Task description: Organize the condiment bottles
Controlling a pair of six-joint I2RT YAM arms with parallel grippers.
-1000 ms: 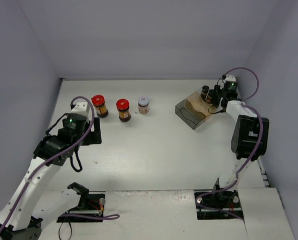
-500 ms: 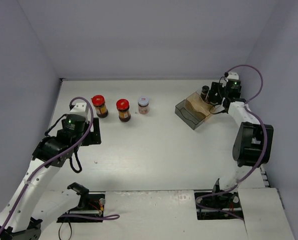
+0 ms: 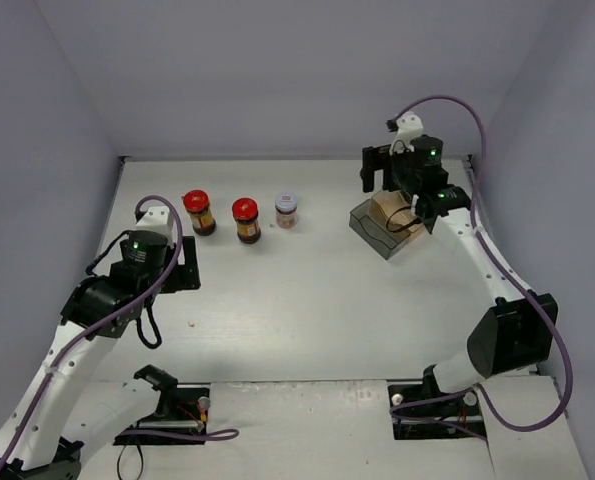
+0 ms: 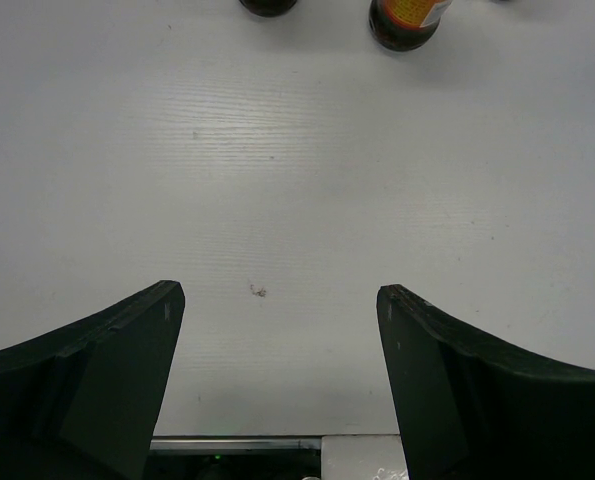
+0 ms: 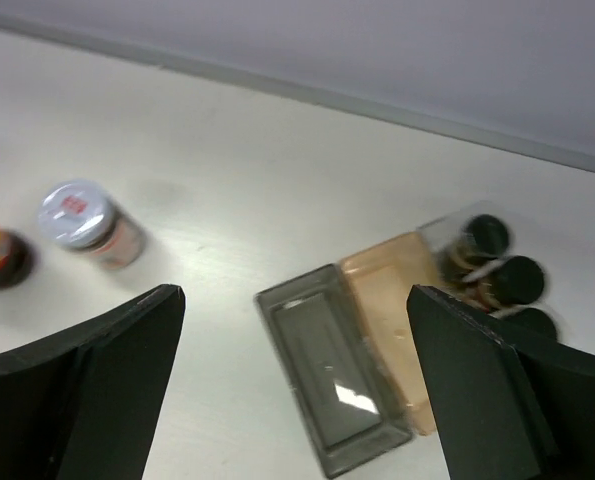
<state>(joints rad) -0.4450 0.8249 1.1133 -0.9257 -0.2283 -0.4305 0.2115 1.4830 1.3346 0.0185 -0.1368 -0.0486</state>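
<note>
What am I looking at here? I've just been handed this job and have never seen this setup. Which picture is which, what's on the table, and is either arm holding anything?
Two robot arms stand at the near edge of a white table. The overhead picture shows both arms from above. The other two pictures come from a camera on each wrist, with that arm's dark fingers at the edges. The left gripper and right gripper are both open and hold nothing. On the table are two red-lidded jars, a white-lidded jar and a smoky tray with three black-capped bottles at one end.
</note>
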